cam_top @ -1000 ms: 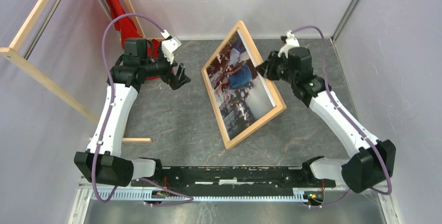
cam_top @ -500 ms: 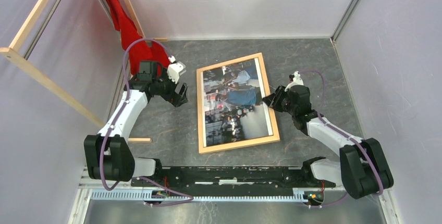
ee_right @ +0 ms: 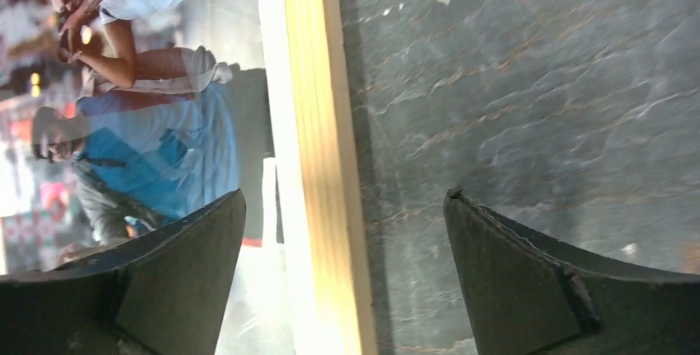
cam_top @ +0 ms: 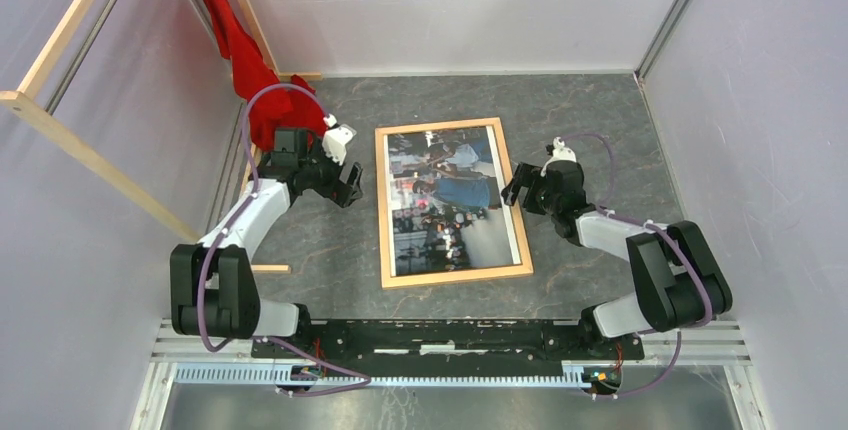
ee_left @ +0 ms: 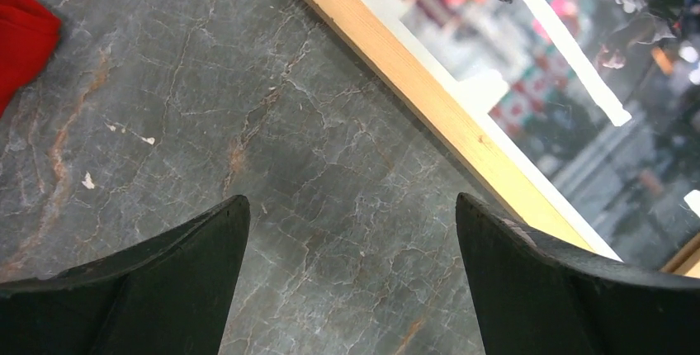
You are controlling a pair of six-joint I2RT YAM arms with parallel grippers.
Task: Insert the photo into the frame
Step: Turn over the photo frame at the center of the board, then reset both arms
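Note:
The light-wood frame [cam_top: 381, 210] lies flat in the middle of the table with the photo [cam_top: 450, 200] in it, picture side up. My right gripper [cam_top: 512, 193] is open at the frame's right rail. In the right wrist view its jaws straddle that rail [ee_right: 318, 124] without touching it, and the photo [ee_right: 148, 124] with a person in blue shows on the left. My left gripper [cam_top: 350, 185] is open just left of the frame, over bare table. The left wrist view shows the frame's rail [ee_left: 429, 103] and the photo [ee_left: 578, 82] beyond the right finger.
A red cloth [cam_top: 255, 80] hangs at the back left, close behind the left arm. Long wooden rails [cam_top: 70, 140] lean on the left wall. A short wooden stick [cam_top: 262, 269] lies near the left arm's base. Pale lilac walls close in the table.
The frame, held tilted on edge by my right gripper, has come down flat on the table. The right gripper has opened and let go of it. The left arm drew back towards me.

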